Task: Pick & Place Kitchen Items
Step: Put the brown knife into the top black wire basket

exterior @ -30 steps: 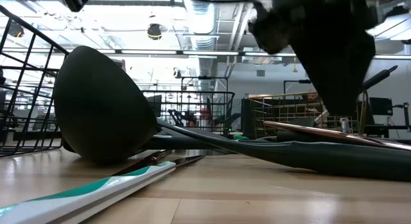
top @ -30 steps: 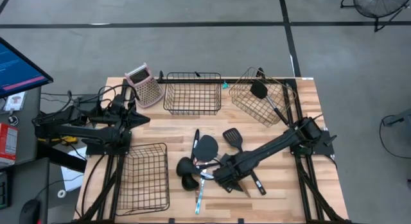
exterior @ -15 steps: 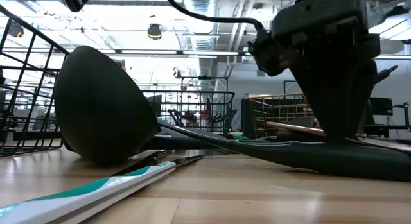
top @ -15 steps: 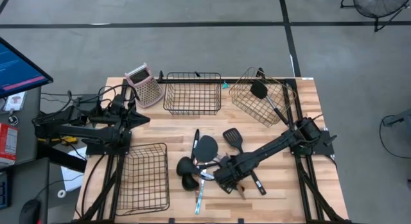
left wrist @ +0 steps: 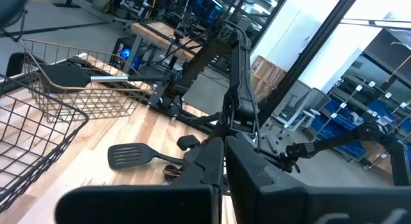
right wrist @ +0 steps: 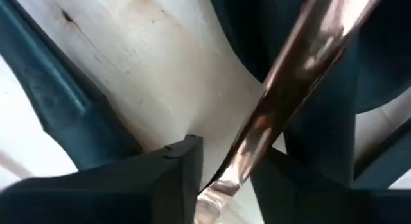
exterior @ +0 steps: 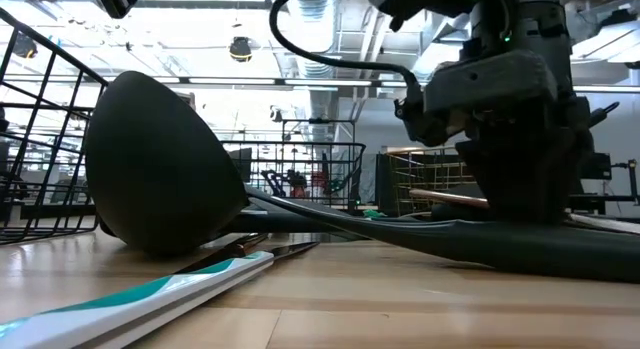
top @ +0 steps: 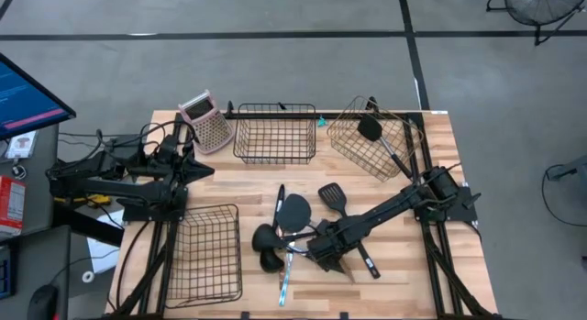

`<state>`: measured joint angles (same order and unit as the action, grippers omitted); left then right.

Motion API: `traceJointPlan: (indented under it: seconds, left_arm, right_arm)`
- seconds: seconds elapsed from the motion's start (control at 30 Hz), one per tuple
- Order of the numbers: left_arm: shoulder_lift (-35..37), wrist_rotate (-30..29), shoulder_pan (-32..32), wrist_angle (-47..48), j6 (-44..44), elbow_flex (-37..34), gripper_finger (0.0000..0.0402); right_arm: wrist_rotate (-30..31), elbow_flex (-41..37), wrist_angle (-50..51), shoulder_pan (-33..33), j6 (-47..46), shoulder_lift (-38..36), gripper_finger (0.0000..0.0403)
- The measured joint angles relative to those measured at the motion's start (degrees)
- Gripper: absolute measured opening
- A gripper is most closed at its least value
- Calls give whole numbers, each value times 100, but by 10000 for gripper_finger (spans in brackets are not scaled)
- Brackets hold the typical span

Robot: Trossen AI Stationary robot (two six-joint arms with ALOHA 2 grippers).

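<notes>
The copper-coloured utensil handle (right wrist: 282, 89) lay in the utensil pile (top: 293, 233) near the desk's (top: 404, 283) front edge, running slantwise between the right claw's (top: 335, 261) part-closed fingers. The left claw (top: 204, 171), clenched empty, waited by the left edge.

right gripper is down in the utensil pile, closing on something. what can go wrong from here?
1. The right gripper is closing around a slim copper-coloured handle that crosses black utensils; a finger may pinch a neighbour too, so two could lift together.
2. The handle is thin and shiny, so it might slip or pivot in the grip.
3. Lifting could drag the overlapping black ladle.
</notes>
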<state>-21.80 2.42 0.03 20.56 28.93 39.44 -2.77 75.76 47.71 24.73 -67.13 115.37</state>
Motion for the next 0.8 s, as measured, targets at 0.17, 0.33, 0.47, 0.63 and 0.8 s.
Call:
traceJointPlan:
  seconds: [0.17,0.33,0.47,0.63,0.8]
  left_arm:
    - [1,0,-1,0,1,0,2]
    - [0,0,0,0,-2,0,2]
    - [1,0,-1,0,-3,0,2]
    - [2,0,-2,0,-7,0,2]
    - [0,0,0,0,-16,0,2]
  right_arm:
    - [-36,-11,62,-61,11,0,27]
    - [-55,-17,71,-90,13,-30,33]
    - [-9,-24,82,-107,18,-184,26]
    - [33,-19,91,-193,107,-505,25]
    - [134,-15,116,-276,133,-901,25]
